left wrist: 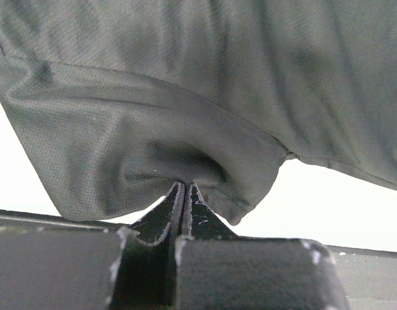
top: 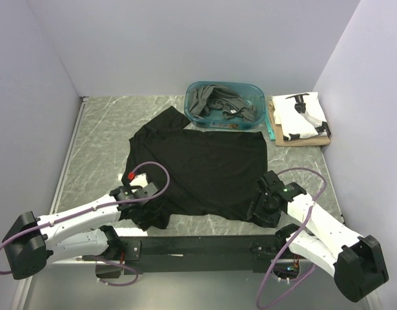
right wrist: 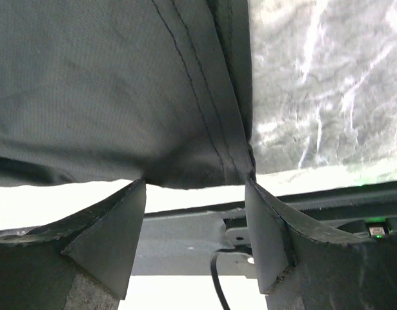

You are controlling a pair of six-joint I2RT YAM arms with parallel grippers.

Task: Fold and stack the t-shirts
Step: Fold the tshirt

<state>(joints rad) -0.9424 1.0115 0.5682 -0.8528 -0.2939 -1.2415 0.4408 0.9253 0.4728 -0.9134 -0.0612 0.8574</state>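
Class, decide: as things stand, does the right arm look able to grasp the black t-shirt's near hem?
Probably yes: the right gripper is open, and the black t-shirt has its hem at the jaws, unobstructed.

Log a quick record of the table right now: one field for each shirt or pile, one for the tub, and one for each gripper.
black t-shirt: spread out mid-table, near-left corner bunched
left gripper: shut on the black t-shirt's near-left corner
right gripper: open, fingers either side of the near-right hem
teal tub: back of table, right of centre
dark grey shirts: crumpled inside the teal tub
white printed shirt: folded, on top of the tan shirt
tan shirt: folded, right of the tub
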